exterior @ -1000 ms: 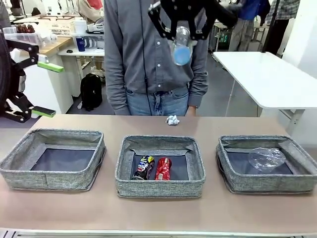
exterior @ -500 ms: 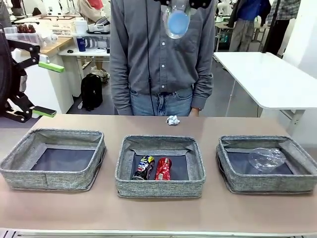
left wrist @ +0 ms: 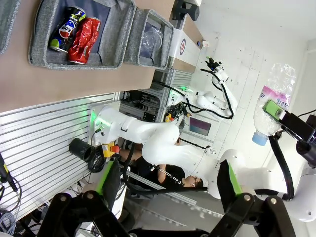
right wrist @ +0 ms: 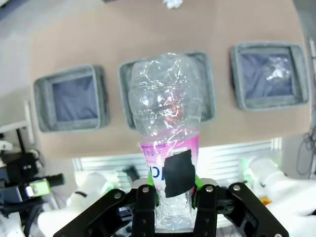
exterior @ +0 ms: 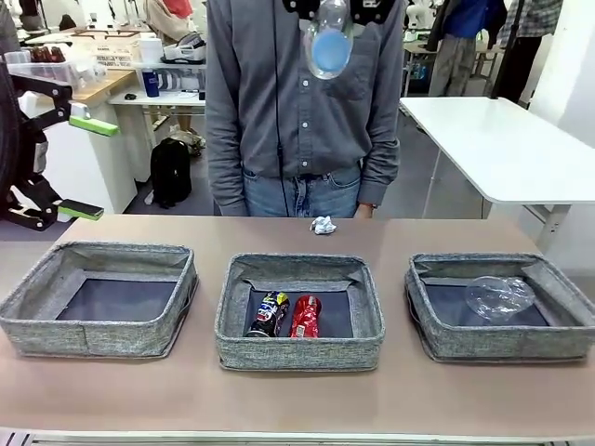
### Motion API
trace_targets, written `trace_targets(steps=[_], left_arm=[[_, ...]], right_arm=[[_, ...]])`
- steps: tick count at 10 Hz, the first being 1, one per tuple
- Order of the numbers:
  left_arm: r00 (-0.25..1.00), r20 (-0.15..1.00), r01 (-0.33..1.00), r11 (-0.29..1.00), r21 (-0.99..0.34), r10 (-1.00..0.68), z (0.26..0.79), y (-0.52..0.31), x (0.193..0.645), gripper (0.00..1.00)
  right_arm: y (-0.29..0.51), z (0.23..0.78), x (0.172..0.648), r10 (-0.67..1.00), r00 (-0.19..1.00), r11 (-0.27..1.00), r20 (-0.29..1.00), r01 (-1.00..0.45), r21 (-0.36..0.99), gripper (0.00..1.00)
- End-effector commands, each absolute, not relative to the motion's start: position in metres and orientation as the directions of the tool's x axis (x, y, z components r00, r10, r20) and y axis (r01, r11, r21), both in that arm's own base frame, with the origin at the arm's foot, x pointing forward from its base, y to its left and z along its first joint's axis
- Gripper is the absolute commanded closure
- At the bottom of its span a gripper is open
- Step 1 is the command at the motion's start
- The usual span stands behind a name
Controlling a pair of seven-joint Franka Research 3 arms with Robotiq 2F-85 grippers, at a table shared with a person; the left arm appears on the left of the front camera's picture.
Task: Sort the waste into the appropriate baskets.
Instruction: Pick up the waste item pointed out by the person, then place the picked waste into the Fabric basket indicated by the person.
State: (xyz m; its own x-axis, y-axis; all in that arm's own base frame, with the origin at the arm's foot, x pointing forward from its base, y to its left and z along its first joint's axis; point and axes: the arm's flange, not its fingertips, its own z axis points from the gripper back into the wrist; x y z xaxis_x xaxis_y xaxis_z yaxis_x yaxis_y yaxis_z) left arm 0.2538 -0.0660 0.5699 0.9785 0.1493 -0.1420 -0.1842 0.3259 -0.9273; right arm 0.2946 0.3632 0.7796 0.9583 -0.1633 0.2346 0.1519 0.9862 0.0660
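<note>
High above the table's middle, my right gripper [exterior: 331, 7] is shut on a clear plastic bottle [exterior: 329, 42] with a blue cap. From the wrist, that bottle [right wrist: 165, 123] stands between the pads of the right gripper [right wrist: 173, 197]. Three grey baskets sit in a row: left [exterior: 93, 336], middle [exterior: 299, 351], right [exterior: 502, 344]. The middle one holds a dark can [exterior: 270, 314] and a red can [exterior: 306, 316]. A second clear bottle [exterior: 500, 297] lies in the right one. The paper ball [exterior: 323, 225] rests on the table behind them. My left gripper [exterior: 88, 167] hangs open at far left.
A person in a grey shirt [exterior: 297, 111] stands at the far edge, right behind the raised bottle. A white table [exterior: 502, 139] is at back right. Bare tabletop [exterior: 297, 400] runs in front of the baskets.
My right gripper has lifted the bottle higher, up to the picture's top edge. The person has shifted slightly. The left arm and the baskets have not moved.
</note>
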Motion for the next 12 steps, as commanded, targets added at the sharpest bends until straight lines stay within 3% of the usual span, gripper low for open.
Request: trace_targets(steps=[1,12], left_arm=[[0.982,-0.125,-0.163,0.307,-0.938,0.139,0.5677,-0.0683,0.2522,0.00],[0.982,-0.125,-0.163,0.307,-0.938,0.139,0.5677,-0.0683,0.2522,0.00]], right_arm=[[0.3616,0.7797,0.2923,-0.168,0.954,0.986,0.249,0.158,0.060,0.78],[0.3616,0.7797,0.2923,-0.168,0.954,0.986,0.249,0.158,0.060,0.78]])
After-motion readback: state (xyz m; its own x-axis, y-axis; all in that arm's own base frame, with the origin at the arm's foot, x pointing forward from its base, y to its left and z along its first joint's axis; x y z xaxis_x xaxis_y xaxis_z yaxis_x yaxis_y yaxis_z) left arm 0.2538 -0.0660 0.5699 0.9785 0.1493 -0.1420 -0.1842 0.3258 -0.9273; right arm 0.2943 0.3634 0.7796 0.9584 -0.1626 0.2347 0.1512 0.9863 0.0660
